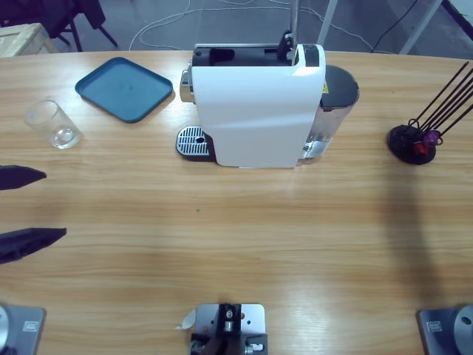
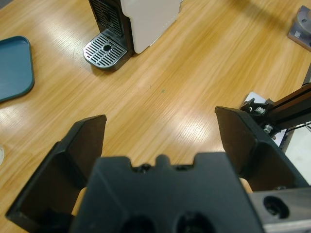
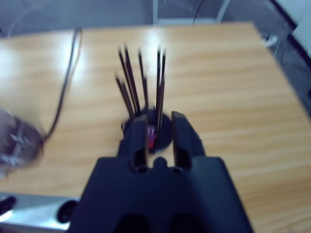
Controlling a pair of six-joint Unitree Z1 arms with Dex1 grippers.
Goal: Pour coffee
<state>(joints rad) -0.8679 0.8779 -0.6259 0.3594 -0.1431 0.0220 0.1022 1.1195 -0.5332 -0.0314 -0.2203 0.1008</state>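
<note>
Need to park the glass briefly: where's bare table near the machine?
Bare wood in front of the coffee machine, between the left gripper and the capsule stand. Crowded at the back left: glass, blue tray, drip grille.

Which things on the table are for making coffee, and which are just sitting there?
For the coffee:
coffee machine
its drip grate
glass cup
capsule stand with a red capsule

Just sitting there:
blue tray
</note>
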